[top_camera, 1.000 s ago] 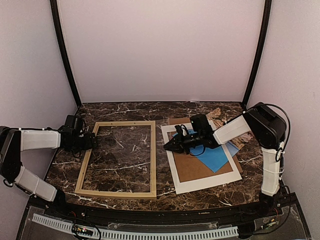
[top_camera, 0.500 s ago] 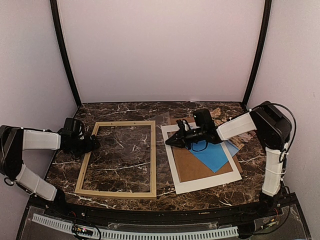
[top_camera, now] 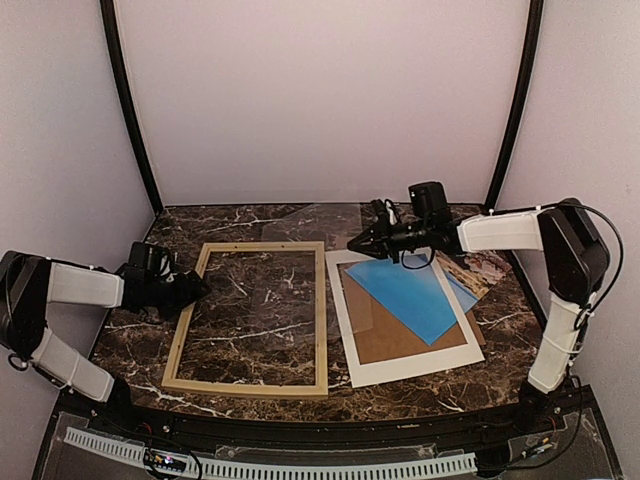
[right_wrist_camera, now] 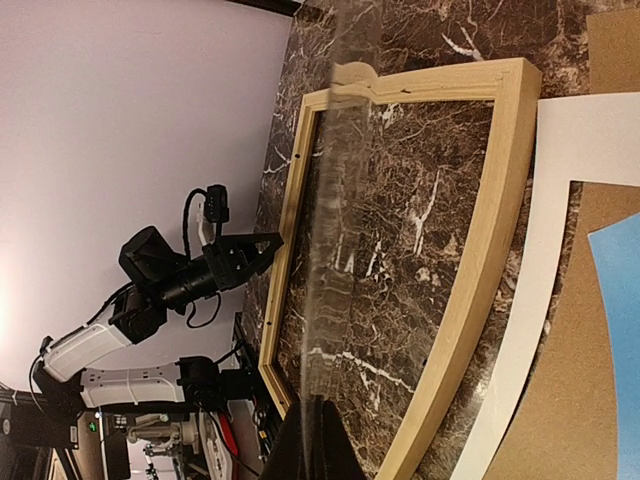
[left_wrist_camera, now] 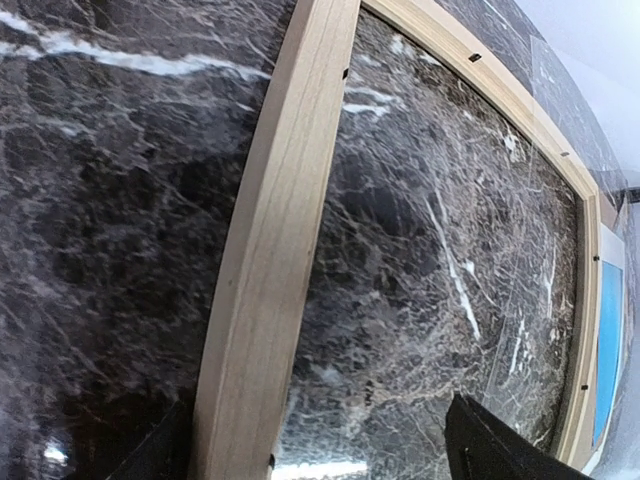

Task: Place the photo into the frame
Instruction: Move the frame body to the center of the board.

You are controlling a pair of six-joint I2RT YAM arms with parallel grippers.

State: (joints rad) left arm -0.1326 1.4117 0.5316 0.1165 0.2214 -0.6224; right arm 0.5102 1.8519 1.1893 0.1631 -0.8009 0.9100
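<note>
The frame [top_camera: 248,316] of light wood lies flat on the left half of the table; its left rail [left_wrist_camera: 270,250] runs up the left wrist view. My left gripper [top_camera: 196,290] stands open, its fingers either side of that rail [left_wrist_camera: 320,462]. My right gripper [top_camera: 352,243] is raised behind the frame's far right corner, shut on the edge of a clear sheet [right_wrist_camera: 335,200] that hangs tilted over the frame. The gripper's tips [right_wrist_camera: 320,408] pinch that sheet edge-on. The photo [top_camera: 482,266] lies at the right, partly covered by a white mat [top_camera: 412,296].
A white mat [top_camera: 400,371] lies right of the frame with a brown backing board [top_camera: 395,338] under it. The blue part of the photo rests on the board. Black posts stand at both back corners, with pale walls on three sides.
My right gripper has shut on the clear sheet and lifted it up and back to the right. The frame has slid slightly right, and my left gripper followed it.
</note>
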